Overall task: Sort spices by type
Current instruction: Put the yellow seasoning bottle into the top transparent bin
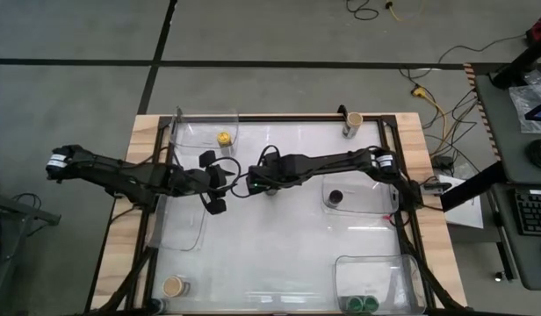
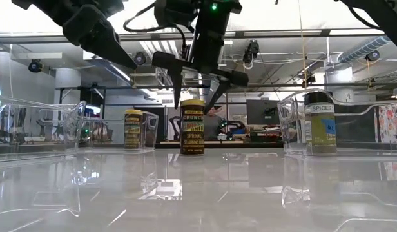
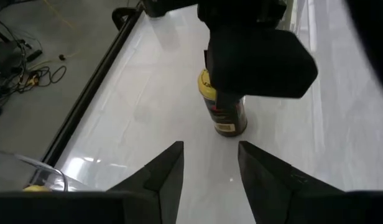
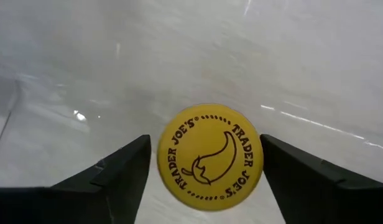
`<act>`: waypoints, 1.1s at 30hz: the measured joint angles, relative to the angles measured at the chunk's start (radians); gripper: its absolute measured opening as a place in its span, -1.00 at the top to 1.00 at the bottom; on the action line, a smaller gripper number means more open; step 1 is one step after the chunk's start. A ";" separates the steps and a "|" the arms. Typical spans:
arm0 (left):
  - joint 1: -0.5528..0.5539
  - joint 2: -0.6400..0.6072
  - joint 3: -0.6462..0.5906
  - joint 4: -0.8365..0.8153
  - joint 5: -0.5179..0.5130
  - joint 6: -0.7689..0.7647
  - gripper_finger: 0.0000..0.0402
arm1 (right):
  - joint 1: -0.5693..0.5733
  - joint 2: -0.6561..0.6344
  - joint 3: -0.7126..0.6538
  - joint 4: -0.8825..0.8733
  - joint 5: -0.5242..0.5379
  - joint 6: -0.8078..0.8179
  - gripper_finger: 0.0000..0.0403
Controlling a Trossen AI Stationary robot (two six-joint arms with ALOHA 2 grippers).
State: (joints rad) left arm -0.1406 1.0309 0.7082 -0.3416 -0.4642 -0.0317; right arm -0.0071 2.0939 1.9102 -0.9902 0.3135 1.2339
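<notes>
Straddling the yellow-lidded jar [image 4: 209, 157] mid-table, the right end effector [image 4: 204, 168] is spread, untouching; left end effector [image 3: 210, 171] parted nearby.

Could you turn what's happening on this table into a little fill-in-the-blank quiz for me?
1. The right end effector hangs open directly above a jar whose lid is ____.
2. The black-lidded jar stands inside a clear ____.
3. The two green-lidded jars share one tray, standing ____ each other.

Missing words: yellow; tray; beside
</notes>
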 joint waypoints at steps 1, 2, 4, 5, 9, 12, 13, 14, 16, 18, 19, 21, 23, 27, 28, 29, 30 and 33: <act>0.000 0.000 0.000 0.001 0.000 0.004 0.32 | 0.000 -0.005 0.000 -0.001 0.000 -0.004 -0.47; 0.000 0.000 0.000 0.002 0.000 0.006 0.32 | 0.000 -0.011 0.000 0.000 0.000 -0.008 -0.50; 0.000 0.000 0.000 0.012 0.000 0.015 0.32 | 0.000 -0.034 0.000 -0.007 0.000 -0.026 -0.56; 0.000 0.000 0.000 0.015 0.000 0.019 0.32 | 0.001 -0.048 0.000 -0.008 0.000 -0.046 -0.59; 0.002 0.002 0.000 0.059 0.002 0.020 0.31 | 0.000 -0.135 0.000 -0.032 0.002 -0.165 -0.69; 0.025 0.025 0.011 0.094 0.060 -0.001 0.26 | 0.000 -0.220 0.000 -0.062 0.049 -0.311 -0.76; 0.040 0.043 0.031 0.095 0.091 -0.021 0.23 | 0.001 -0.248 0.000 -0.069 0.063 -0.361 -0.77; 0.057 0.062 0.058 0.093 0.121 -0.047 0.19 | 0.002 -0.281 0.000 -0.078 0.067 -0.407 -0.78; 0.089 0.108 0.130 0.062 0.167 -0.107 0.10 | 0.002 -0.336 -0.001 -0.096 0.072 -0.476 -0.80; 0.116 0.164 0.219 -0.018 0.197 -0.165 -0.01 | 0.002 -0.393 -0.001 -0.127 0.076 -0.516 -0.80; 0.127 0.191 0.269 -0.081 0.200 -0.197 -0.07 | 0.002 -0.427 -0.001 -0.145 0.078 -0.519 -0.80; 0.145 0.247 0.365 -0.209 0.202 -0.262 -0.19 | 0.008 -0.487 -0.001 -0.196 0.080 -0.520 -0.81; 0.156 0.296 0.451 -0.305 0.202 -0.350 -0.31 | 0.022 -0.546 -0.001 -0.243 0.084 -0.519 -0.81; 0.156 0.384 0.604 -0.421 0.196 -0.551 -0.52 | 0.072 -0.632 -0.004 -0.297 0.085 -0.481 -0.81; 0.153 0.406 0.642 -0.436 0.196 -0.597 -0.56 | 0.084 -0.649 -0.005 -0.297 0.083 -0.478 -0.81; 0.151 0.427 0.680 -0.447 0.196 -0.638 -0.59 | 0.095 -0.661 -0.005 -0.292 0.081 -0.477 -0.81; 0.151 0.447 0.718 -0.457 0.194 -0.676 -0.61 | 0.103 -0.672 -0.005 -0.284 0.080 -0.477 -0.81; 0.150 0.513 0.830 -0.534 0.166 -0.722 -0.64 | 0.107 -0.691 -0.005 -0.285 0.078 -0.486 -0.81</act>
State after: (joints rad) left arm 0.0097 1.5442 1.5379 -0.8760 -0.2985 -0.7541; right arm 0.0995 1.4034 1.9049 -1.2750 0.3917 0.7478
